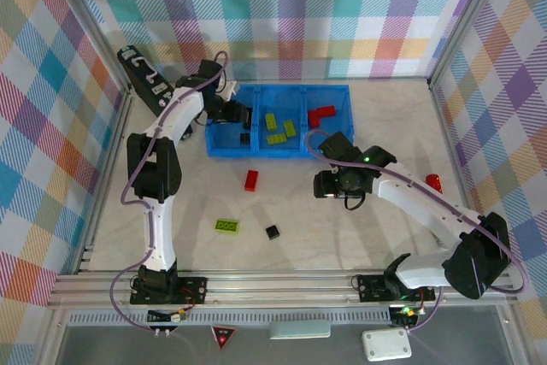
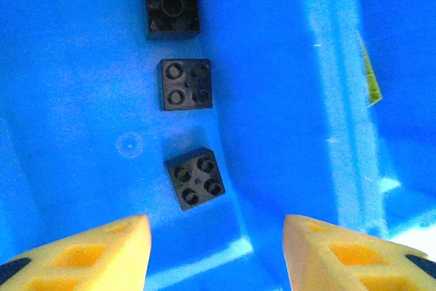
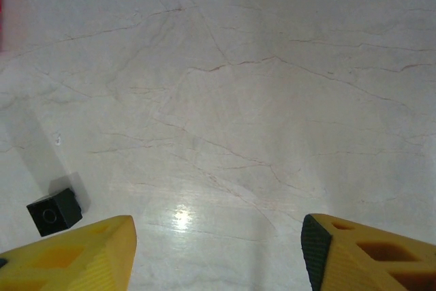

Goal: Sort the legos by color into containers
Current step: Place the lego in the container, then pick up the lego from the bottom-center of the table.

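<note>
The blue bin (image 1: 295, 153) has three compartments. My left gripper (image 1: 229, 113) hangs open over the left one, and between its yellow fingers (image 2: 102, 250) lie three black legos (image 2: 197, 178) (image 2: 186, 84) (image 2: 171, 6) on the bin floor (image 2: 82, 100). The middle compartment holds three green legos (image 1: 275, 138), the right one two red legos (image 1: 321, 114). On the table lie a red lego (image 1: 250, 179), a green lego (image 1: 227, 226), a black lego (image 1: 273, 232) (image 3: 54, 210) and another red lego (image 1: 434, 182). My right gripper (image 1: 323, 185) (image 3: 218, 250) is open above bare table, empty.
A black flat panel with white marks (image 1: 144, 74) leans at the back left, beside the left arm. Checked walls close in the table on three sides. The pale marble tabletop (image 1: 359, 237) lies bare in front of the right arm.
</note>
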Controlling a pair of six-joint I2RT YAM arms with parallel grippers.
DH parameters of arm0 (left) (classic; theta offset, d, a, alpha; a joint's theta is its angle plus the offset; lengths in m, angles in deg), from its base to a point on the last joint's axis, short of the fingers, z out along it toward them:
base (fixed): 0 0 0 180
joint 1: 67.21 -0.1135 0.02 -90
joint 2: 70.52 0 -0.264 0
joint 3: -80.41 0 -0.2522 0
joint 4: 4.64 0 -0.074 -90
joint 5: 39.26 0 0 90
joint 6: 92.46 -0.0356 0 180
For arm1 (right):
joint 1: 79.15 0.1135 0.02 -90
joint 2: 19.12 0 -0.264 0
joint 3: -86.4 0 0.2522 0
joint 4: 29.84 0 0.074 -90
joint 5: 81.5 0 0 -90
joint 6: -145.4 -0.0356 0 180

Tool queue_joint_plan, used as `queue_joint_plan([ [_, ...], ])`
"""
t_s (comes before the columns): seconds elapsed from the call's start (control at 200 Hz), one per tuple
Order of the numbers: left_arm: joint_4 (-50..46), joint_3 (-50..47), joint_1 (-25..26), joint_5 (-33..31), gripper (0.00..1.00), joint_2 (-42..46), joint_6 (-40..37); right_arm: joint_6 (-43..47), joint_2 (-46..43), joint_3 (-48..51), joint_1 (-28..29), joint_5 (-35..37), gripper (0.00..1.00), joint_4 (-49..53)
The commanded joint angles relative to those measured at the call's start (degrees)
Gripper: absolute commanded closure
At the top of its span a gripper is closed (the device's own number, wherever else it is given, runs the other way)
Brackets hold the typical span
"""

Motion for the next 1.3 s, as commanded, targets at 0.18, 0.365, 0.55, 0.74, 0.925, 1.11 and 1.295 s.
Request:
queue_joint_plan([
  [0.18,-5.5,-8.2,-0.3,-2.3,0.46,11.6,0.3,-0.9,4.2,-1.4,4.1,-2.6,0.34,-2.0],
  [0.365,-6.3,-16.5,-0.4,-4.3,0.46,19.7,0.9,-1.9,8.8,-3.9,8.6,-2.7,0.35,-2.6],
  [0.55,-4.9,-27.5,-0.4,-6.5,0.46,28.7,2.4,-3.1,12.8,-6.4,12.9,-2.7,0.36,-2.6],
  [0.74,-6.3,-33.8,-0.4,-10.5,0.46,34.7,0.8,-4.6,15.6,-7.5,16.5,-2.9,0.37,-3.0],
  [0.925,-0.4,-41.6,-0.5,-12.4,0.47,39.7,1.7,-5.6,19.3,-9.5,19.4,-3.2,0.38,-3.3],
  [1.11,4.0,-46.0,-0.5,-12.5,0.47,41.0,2.2,-6.6,24.1,-12.9,22.1,-3.8,0.39,-3.8],
  [1.295,6.7,-49.2,-0.5,-14.1,0.48,42.9,2.2,-8.0,28.2,-14.8,24.3,-4.2,0.39,-4.5],
])
